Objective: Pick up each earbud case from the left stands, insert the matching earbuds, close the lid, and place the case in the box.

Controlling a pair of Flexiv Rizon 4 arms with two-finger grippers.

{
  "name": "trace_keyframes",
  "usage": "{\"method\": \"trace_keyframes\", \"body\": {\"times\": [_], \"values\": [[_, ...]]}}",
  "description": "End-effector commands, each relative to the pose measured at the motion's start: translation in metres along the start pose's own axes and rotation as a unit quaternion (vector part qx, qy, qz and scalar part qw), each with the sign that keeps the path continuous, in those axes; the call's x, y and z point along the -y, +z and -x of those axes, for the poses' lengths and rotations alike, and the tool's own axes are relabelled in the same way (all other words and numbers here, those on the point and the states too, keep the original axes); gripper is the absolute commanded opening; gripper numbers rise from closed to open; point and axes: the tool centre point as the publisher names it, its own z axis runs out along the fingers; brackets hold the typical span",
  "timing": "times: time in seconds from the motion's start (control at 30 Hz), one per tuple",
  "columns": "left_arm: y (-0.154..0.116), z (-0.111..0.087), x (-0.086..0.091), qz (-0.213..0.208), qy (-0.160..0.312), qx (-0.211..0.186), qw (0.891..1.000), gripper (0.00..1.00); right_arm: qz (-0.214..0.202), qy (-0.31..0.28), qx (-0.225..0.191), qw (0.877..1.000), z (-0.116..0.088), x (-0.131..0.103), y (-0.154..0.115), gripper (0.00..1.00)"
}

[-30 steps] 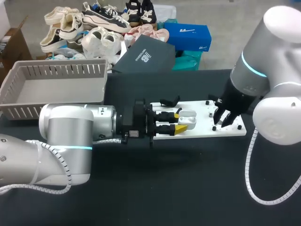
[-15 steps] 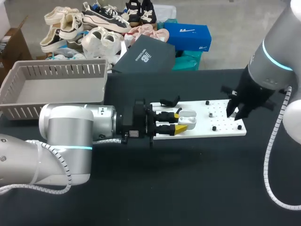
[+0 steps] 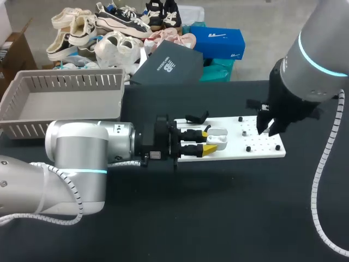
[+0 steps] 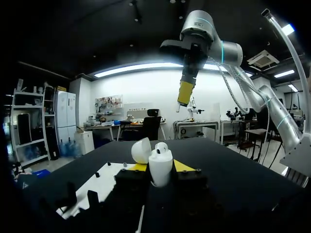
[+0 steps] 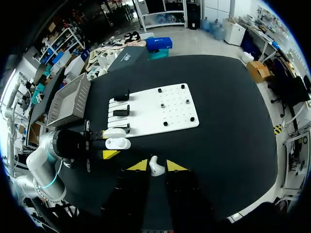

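Observation:
A white earbud case (image 3: 220,140) with its lid swung open sits between the yellow tips of my left gripper (image 3: 210,141), which is shut on it just over the left part of the white board (image 3: 262,148). In the left wrist view the case (image 4: 160,167) stands upright between the fingers, lid (image 4: 141,150) tipped back. My right gripper (image 3: 266,127) hangs above the board's right end. The right wrist view shows it (image 5: 155,165) shut on a small white earbud (image 5: 155,167), high over the table, with the case (image 5: 117,143) far below.
Black stands (image 3: 196,116) rise at the board's left end and small black pegs (image 3: 248,148) dot its right half. A grey slatted basket (image 3: 32,126) stands at the back left. A dark flat box (image 3: 166,66) lies at the table's back edge.
My right gripper has lifted off the pegs at the board's right end and risen above it. The left arm with the case has stayed where it was.

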Motion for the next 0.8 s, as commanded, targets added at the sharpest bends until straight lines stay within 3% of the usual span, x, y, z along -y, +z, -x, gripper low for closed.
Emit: {"method": "trace_keyframes", "body": {"times": [0.03,0.47,0.8], "values": [[0.000,0.000,0.002,0.003,0.001,0.000,1.000,0.00,-0.011,-0.021,-0.035,0.999,-0.003,-0.024,-0.008,0.00],[0.000,0.000,0.002,0.003,0.001,0.000,1.000,0.00,-0.015,-0.079,-0.092,0.992,-0.004,-0.075,0.007,0.00],[0.000,0.000,0.002,0.003,0.001,0.000,1.000,0.00,-0.019,-0.078,-0.104,0.991,0.002,-0.087,0.022,0.00]]}}
